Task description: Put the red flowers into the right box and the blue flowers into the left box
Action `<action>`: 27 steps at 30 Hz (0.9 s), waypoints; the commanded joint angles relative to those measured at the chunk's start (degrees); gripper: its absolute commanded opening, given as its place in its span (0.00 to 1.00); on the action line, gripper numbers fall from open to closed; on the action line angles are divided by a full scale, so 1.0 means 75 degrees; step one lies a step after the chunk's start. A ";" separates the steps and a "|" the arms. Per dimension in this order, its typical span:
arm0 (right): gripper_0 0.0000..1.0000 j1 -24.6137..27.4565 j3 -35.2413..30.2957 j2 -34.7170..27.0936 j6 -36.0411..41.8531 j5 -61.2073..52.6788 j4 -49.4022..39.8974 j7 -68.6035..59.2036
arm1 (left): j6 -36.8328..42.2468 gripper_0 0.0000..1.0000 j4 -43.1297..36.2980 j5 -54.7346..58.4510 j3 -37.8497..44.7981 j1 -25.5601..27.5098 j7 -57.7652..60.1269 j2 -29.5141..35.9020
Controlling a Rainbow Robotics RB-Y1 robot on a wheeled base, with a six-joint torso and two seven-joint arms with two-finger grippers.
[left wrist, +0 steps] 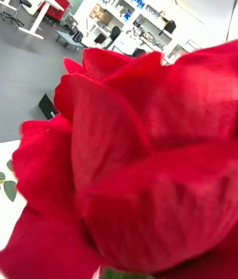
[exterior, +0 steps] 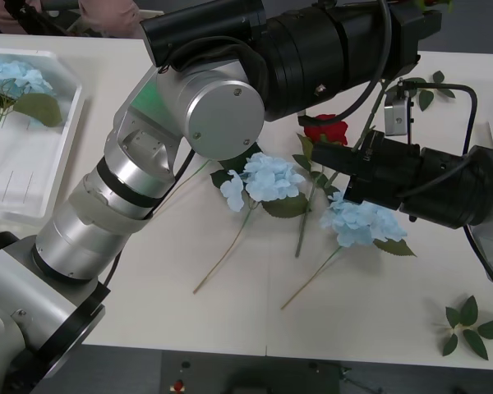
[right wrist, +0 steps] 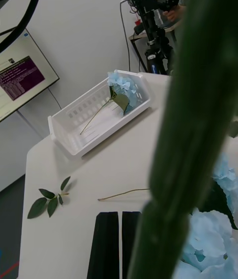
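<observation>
Near the middle of the table, the right gripper (right wrist: 119,244) has its black fingers pressed together, next to the blue flowers (exterior: 267,178). One red rose (exterior: 325,130) sits behind them. Can't tell about the left gripper. One blue flower's in the left box (exterior: 41,176).

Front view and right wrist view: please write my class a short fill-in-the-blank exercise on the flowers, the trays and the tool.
1. The white slotted plastic tray holds one pale ___ hydrangea.
2. Out on the white table lie ___ more fluffy hydrangeas.
3. The artificial rose between the arms has a deep ___ head.
4. The right tool has its two black fingers ___.

Missing words: blue; three; red; shut
</observation>
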 commanded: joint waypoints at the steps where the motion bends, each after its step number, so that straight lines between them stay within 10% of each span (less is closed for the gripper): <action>1: 0.00 -0.0130 0.0053 -0.0105 -0.0025 0.0036 -0.0146 0.0298 | -0.0053 1.00 -0.0112 0.0001 0.0057 -0.0247 0.0082 0.0035; 13: 0.00 -0.0235 0.0053 -0.0785 -0.0236 0.0048 0.0452 -0.0053 | -0.0240 1.00 -0.0019 -0.0022 0.0139 0.0046 0.0106 0.0211; 27: 0.00 -0.1735 0.0475 -0.4910 0.0467 0.0540 0.4108 -0.2936 | 0.3287 1.00 -0.0581 0.3810 0.0795 0.1405 -0.0996 0.4910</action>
